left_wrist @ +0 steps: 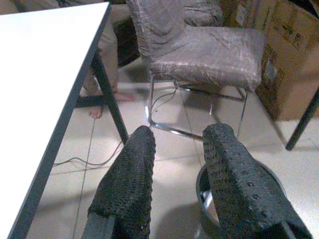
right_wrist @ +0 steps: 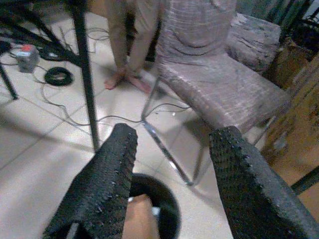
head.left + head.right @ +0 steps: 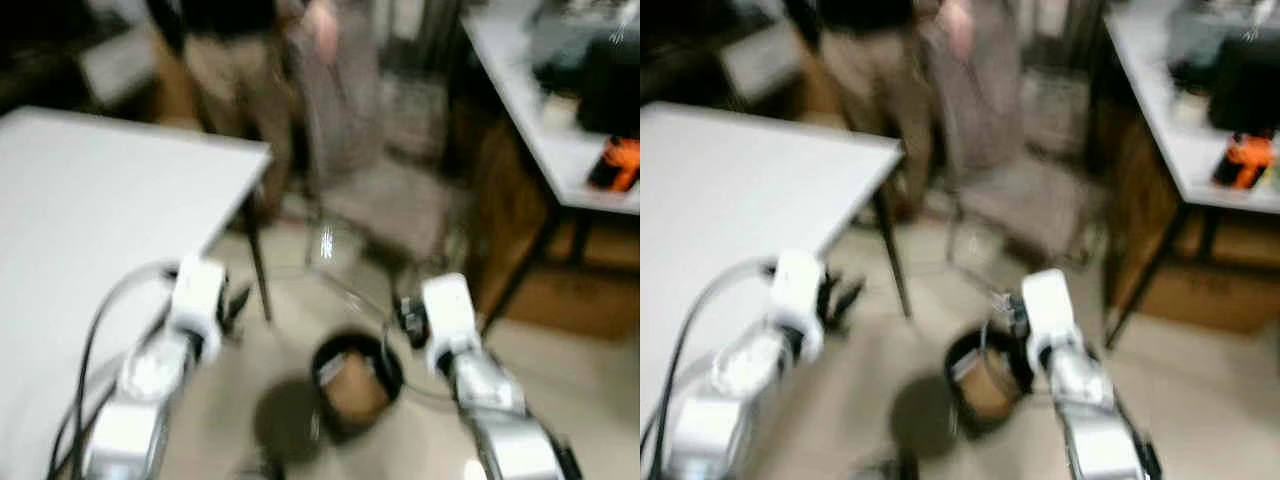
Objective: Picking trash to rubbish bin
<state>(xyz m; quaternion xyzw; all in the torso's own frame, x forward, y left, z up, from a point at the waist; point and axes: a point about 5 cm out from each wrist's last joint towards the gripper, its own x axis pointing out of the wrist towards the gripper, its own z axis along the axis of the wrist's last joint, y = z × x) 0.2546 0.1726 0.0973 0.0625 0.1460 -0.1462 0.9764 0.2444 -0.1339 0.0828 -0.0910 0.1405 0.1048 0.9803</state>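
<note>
A round black rubbish bin (image 3: 355,385) stands on the tiled floor between my two arms, with brown crumpled trash (image 3: 352,390) inside it. My left gripper (image 3: 236,303) hovers left of the bin beside the white table's corner, open and empty. My right gripper (image 3: 408,318) is well above the bin and off to its right, open with nothing between its fingers. In the right wrist view the bin (image 2: 149,209) and the brown trash (image 2: 138,219) lie partly behind the left finger. The left wrist view shows the bin's rim (image 1: 202,186) behind the right finger (image 1: 234,174).
A white table (image 3: 90,220) with a dark leg (image 3: 258,265) fills the left. A grey chair (image 3: 385,200) on a metal frame stands behind the bin. A person's legs (image 3: 240,90) are beyond it. Another table (image 3: 540,110) with an orange tool (image 3: 615,165) is right; cables (image 2: 57,77) lie on the floor.
</note>
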